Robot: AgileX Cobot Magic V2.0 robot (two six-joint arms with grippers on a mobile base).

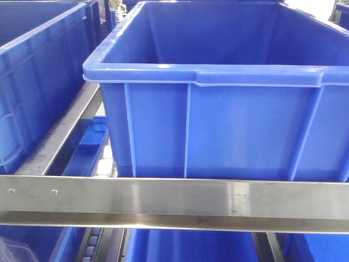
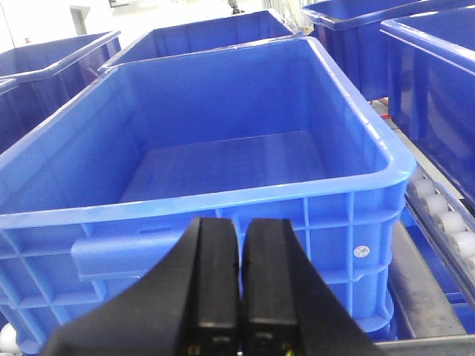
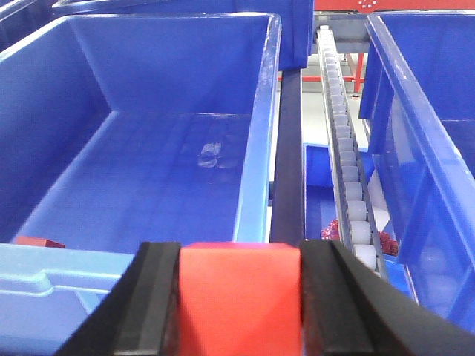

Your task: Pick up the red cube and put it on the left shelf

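Right gripper [image 3: 239, 300]: I see its two black fingers [image 3: 152, 297] clamped on the red cube [image 3: 239, 293] — the cube fills the gap, touching both pads.
Red cube position: held just above the near rim of a large blue crate [image 3: 148, 170], toward that crate's right near corner.
Crate interior: bare floor, with a small red piece [image 3: 38, 242] at its near left corner; I cannot tell what it is.
Left gripper [image 2: 237, 285]: fingers pressed together, nothing between them, hanging before the near wall of another blue crate [image 2: 223, 159].
Left shelf [image 1: 174, 199]: flat steel front rail runs under a blue crate — white roller track [image 3: 345, 170] runs right of the crate in the right wrist view.
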